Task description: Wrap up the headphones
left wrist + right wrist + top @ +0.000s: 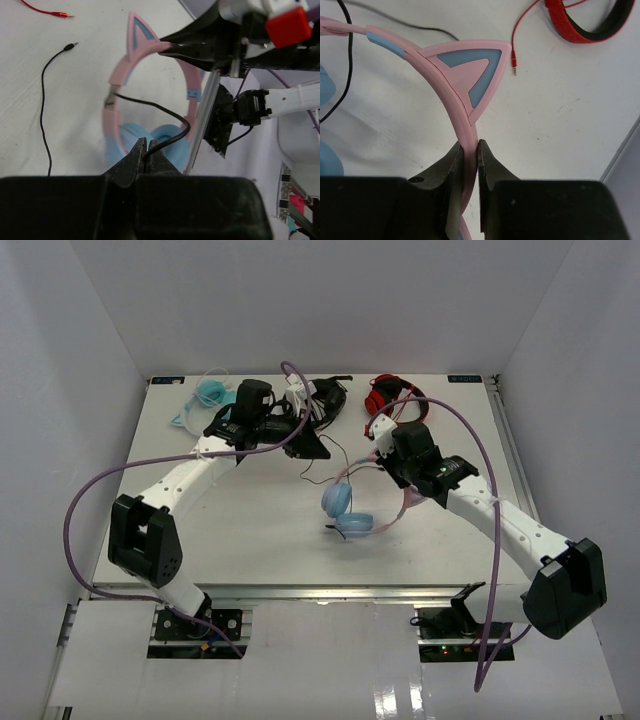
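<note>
A: Nearest to you, around the middle of the table [250, 540], are the headphones [335, 500]. Their two light blue ear cups [358, 524] sit close together, just left of your right arm.

B: From above you cannot tell whether the cups rest on the surface or hang just over it.

A: From the cups the pink headband [445, 85] arches off to the right, and your right gripper [469, 150] has hold of it. Both fingers are pressed onto the band just below one cat ear [475, 70], with the band running between them.

B: Your left wrist view shows the same thing from the other side: black fingers clamped on the top of the pink hoop.

A: Farther off and to the left, your left gripper [146, 150] is pinching the black cable [150, 105]. The wire leaves one end of the headband, crosses the open hoop, bends down and goes in between the closed fingertips.

B: To the left of that, a thin black wire trails over the table and ends in a black plug [70, 47] that lies free.

A: Along the far edge are the teal pair [210, 392] at far left and the red pair [390, 395] at far right, both well apart from your headphones.

B: In your right wrist view, a red plug [513, 62] lies on the table just beyond the cat ear.
</note>
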Controlling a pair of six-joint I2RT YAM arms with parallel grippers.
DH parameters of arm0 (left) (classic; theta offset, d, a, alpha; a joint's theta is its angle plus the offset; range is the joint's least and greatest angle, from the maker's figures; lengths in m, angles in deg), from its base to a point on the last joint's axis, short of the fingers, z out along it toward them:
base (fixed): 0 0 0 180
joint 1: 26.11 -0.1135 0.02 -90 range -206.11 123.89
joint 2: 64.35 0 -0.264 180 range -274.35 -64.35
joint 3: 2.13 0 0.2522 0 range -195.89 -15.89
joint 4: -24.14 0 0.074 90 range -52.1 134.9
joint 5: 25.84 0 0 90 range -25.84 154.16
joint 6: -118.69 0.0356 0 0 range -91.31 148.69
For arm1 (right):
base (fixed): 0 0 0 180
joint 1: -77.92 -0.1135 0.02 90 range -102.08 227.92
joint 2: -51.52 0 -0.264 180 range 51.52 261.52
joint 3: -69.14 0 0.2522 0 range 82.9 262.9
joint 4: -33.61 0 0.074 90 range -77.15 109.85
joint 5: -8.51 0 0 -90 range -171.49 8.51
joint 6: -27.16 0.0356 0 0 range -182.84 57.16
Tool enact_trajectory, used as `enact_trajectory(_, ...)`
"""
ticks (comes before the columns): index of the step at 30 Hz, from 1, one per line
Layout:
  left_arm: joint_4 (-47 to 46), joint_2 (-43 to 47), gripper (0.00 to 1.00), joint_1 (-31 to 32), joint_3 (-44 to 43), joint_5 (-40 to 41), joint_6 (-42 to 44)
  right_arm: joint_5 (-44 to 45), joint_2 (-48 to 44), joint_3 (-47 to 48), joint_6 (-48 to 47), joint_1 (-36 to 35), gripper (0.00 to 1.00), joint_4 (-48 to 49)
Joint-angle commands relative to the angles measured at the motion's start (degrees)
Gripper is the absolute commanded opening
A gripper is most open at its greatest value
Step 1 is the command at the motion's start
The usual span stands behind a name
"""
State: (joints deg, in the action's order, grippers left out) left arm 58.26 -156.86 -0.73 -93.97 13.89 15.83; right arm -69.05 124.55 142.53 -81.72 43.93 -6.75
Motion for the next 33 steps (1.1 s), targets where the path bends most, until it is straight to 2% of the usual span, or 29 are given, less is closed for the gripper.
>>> enact_trajectory(1, 2.9, 3.0, 0.0, 2.2, -2.7, -1.1, -8.9, 12.4, 3.8, 6.6, 11.4, 0.1, 0.08, 10.3)
enact_trajectory(5, 8.5, 1.1, 0.0, 4.9, -6.0, 1.7, -8.4, 11.8, 7.5, 11.4, 16.6, 2.1, 0.08, 10.4)
enact_trajectory(7, 9.6, 0.5, 0.0, 5.7, -6.2, 2.8, -8.9, 8.7, 9.0, 13.6, 19.4, 4.0, 0.08, 10.5)
enact_trajectory(10, 9.1, -0.7, 0.0, 7.4, -6.8, 3.7, -11.2, 4.1, 10.7, 16.2, 24.1, 6.6, 0.08, 10.6)
enact_trajectory(16, 5.3, -8.8, 0.0, 16.9, -11.9, 7.4, -18.2, -3.7, 14.0, 20.8, 30.8, 9.8, 0.08, 10.5)
enact_trajectory(22, 0.6, -7.3, 0.03, 20.2, -7.7, 22.3, -19.3, -15.6, 11.5, 21.7, 38.1, 18.0, 0.08, 11.3)
enact_trajectory(23, -1.5, -6.1, 0.2, 20.3, -5.9, 24.7, -19.2, -17.5, 10.1, 21.3, 38.4, 19.1, 0.08, 11.3)
enact_trajectory(25, -4.2, -4.0, 0.48, 20.6, -3.4, 27.8, -18.6, -18.8, 7.8, 20.1, 38.6, 20.2, 0.08, 11.9)
enact_trajectory(26, -5.3, -3.0, 0.61, 21.0, -2.6, 28.9, -17.9, -19.1, 6.7, 19.3, 38.5, 20.3, 0.08, 12.3)
enact_trajectory(27, -6.4, -1.8, 0.69, 21.6, -2.0, 30.0, -16.7, -19.3, 5.4, 18.3, 38.4, 20.3, 0.08, 12.7)
enact_trajectory(30, -9.7, 2.2, 0.76, 24.2, -0.4, 32.1, -11.2, -19.7, 2.2, 16.8, 37.7, 20.3, 0.08, 13.3)
enact_trajectory(33, -14.5, 9.3, 0.79, 27.4, 5.8, 35.4, -3.9, -20.1, -0.1, 16.5, 36.0, 20.7, 0.08, 13.1)
